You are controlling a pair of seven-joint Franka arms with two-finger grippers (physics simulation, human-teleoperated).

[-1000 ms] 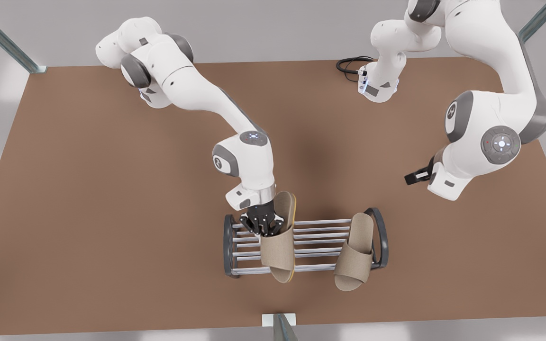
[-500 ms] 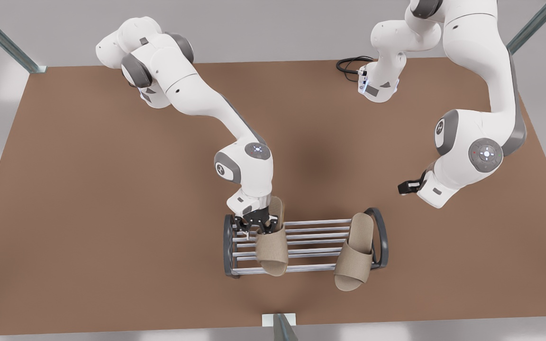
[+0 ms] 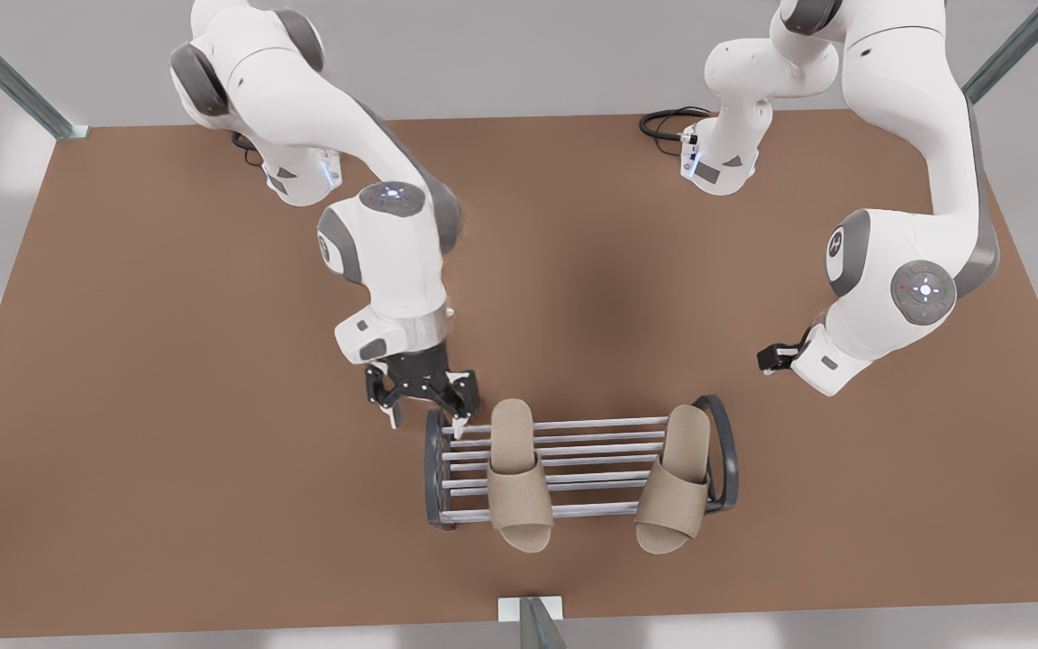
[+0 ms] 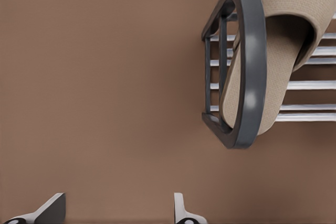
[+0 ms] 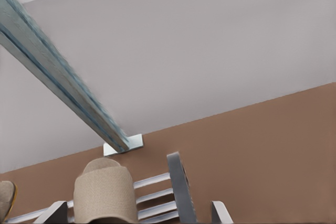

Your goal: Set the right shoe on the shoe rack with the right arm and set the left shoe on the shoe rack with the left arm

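Two tan slippers lie across the silver bars of the shoe rack (image 3: pixel 600 451). The left shoe (image 3: pixel 514 478) sits near the rack's end on the front view's left. The right shoe (image 3: pixel 677 478) rests against the other dark end frame. Both toes overhang the near bars. My left gripper (image 3: pixel 424 401) hangs open and holds nothing, just outside the rack's left end frame (image 4: pixel 252 66), apart from the left shoe (image 4: pixel 294 19). My right gripper (image 3: pixel 776 355) waits off to the rack's far right, open, facing the right shoe (image 5: pixel 105 192) and the end frame (image 5: pixel 178 187).
The brown table (image 3: pixel 168 406) stretches wide on both sides of the rack. A metal post (image 3: pixel 528 617) stands at the near edge, close to the slippers' toes. A black cable (image 3: pixel 663 122) lies by the far arm base.
My left gripper has let go of the left shoe, which now lies flat on the rack. It opened and drew back towards the front view's left. The right arm has settled slightly lower.
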